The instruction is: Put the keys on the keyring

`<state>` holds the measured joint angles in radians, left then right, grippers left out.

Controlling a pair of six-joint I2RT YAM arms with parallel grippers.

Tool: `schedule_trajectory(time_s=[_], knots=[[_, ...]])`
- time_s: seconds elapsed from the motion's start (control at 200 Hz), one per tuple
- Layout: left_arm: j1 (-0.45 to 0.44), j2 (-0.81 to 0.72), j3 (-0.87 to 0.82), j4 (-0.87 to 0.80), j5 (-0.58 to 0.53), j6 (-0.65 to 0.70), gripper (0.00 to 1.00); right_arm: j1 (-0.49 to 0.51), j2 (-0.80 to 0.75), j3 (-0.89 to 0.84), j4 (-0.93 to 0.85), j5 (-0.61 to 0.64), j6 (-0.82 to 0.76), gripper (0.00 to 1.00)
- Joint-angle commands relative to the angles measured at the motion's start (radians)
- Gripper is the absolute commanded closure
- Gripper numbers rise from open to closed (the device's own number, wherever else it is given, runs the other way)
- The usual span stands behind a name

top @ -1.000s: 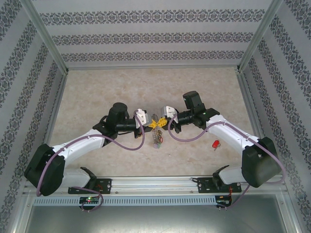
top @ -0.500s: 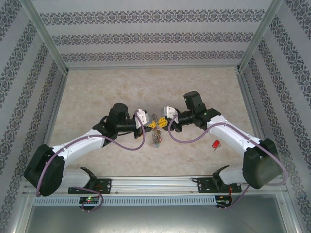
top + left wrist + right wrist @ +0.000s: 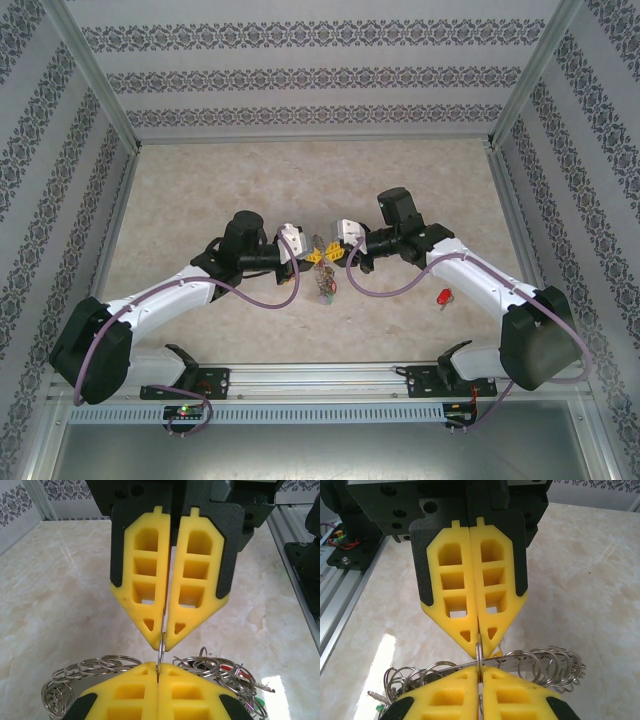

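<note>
Left gripper (image 3: 157,672) and right gripper (image 3: 164,636) tip to tip, both clamped on keyring (image 3: 322,285), red key (image 3: 444,296) apart

- Left arm (image 3: 170,295) and right arm (image 3: 480,272): white links, bulky black joint housings.
- Purple cable (image 3: 250,298) looped along each arm.
- Fingers (image 3: 142,674): yellow, pointed, with rectangular pockets, backed by black plates with round screw holes.
- Black bases (image 3: 185,366) at the near edge, with red wires and small green circuit parts beside them.
</note>
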<state>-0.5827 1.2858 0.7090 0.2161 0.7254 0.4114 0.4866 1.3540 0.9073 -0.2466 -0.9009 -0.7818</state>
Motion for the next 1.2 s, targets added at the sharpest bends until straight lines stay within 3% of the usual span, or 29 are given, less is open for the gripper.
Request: schedule_trajectory(time_s=[0.0,0.055,0.17,0.505,0.6,0.669,0.974,1.054,1.104,1.194], knots=[[-0.006,-0.003,0.045,0.028,0.02,-0.006,1.0,0.012,0.007,-0.011,0.01,-0.033,-0.016,0.96],[-0.007,-0.003,0.045,0.029,0.021,-0.01,1.0,0.014,0.005,-0.012,0.011,-0.035,-0.017,1.0],[-0.007,0.0,0.044,0.031,0.026,-0.011,0.92,0.012,-0.001,-0.014,0.026,-0.061,-0.011,1.0],[-0.007,0.019,0.046,0.043,0.032,-0.019,0.87,0.009,-0.001,-0.014,0.059,-0.112,0.033,1.0],[-0.006,0.018,0.046,0.042,0.032,-0.019,0.89,0.009,0.0,-0.013,0.064,-0.115,0.036,1.0],[-0.006,0.017,0.045,0.044,0.034,-0.016,1.0,0.009,0.002,-0.015,0.062,-0.113,0.038,1.0],[-0.007,-0.015,0.035,0.023,0.007,-0.005,1.0,0.003,-0.007,-0.03,0.051,-0.052,0.052,1.0],[-0.006,-0.022,0.034,0.025,-0.001,-0.006,1.0,0.003,-0.018,-0.034,0.052,-0.044,0.075,0.97],[-0.007,-0.026,0.029,0.031,-0.014,-0.009,1.0,0.003,-0.035,-0.037,0.056,-0.043,0.11,0.86],[-0.006,-0.038,0.032,0.018,-0.037,-0.007,1.0,-0.002,-0.096,-0.056,0.064,-0.036,0.183,0.85]])
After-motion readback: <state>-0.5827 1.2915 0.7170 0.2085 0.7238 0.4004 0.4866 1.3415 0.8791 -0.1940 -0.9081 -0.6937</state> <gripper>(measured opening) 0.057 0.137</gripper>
